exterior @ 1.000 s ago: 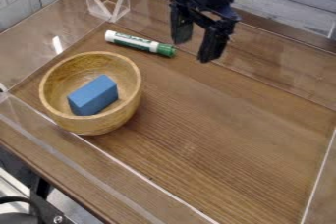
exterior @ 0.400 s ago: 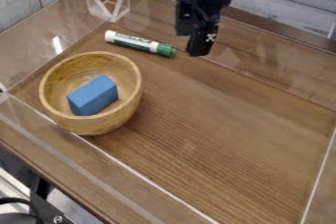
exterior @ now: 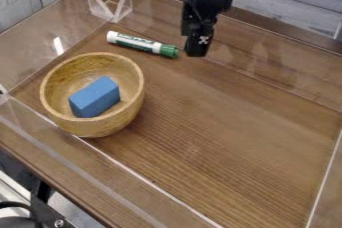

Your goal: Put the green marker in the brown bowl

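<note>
The green marker [exterior: 142,43] lies flat on the wooden table at the back left, its green cap pointing right. My gripper [exterior: 198,49] hangs straight down just right of that cap end, low over the table. It is turned so its fingers line up one behind the other; it is open and holds nothing. The brown bowl [exterior: 96,124] stands at the front left, well apart from the gripper.
A blue rectangular block [exterior: 94,96] lies inside the bowl. Clear plastic walls [exterior: 201,177] fence the table on all sides. A clear folded plastic piece [exterior: 110,2] stands at the back left corner.
The gripper has rolled about its vertical axis, from showing two spread fingers to edge-on. It has stayed at about the same height and spot just right of the marker's cap end.
</note>
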{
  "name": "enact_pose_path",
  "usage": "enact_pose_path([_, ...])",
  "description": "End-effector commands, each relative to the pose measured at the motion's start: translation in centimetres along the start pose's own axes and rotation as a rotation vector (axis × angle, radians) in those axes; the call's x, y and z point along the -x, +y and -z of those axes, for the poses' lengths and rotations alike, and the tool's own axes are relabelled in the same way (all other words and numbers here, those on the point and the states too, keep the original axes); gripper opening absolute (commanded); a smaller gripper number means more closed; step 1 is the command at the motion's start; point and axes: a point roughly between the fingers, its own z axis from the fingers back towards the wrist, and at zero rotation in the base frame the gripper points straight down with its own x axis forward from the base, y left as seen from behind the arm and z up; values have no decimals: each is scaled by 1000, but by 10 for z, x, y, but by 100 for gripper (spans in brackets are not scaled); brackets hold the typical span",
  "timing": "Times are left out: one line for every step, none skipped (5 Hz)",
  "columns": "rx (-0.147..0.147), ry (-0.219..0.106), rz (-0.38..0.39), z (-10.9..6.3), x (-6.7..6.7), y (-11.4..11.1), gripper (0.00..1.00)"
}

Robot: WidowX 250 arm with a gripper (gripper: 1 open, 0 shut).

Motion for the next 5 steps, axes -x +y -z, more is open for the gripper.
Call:
enact_pose_path([-73,-43,42,-15,0,21,100])
enact_pose_path([-79,-47,83,-8,1,30,100])
enact_pose_path([-82,-52,115,-1,2,39,100])
enact_pose_path([-81,-60,127,6,4,44,100])
enact_pose_path([-77,-68,119,12,5,46,100])
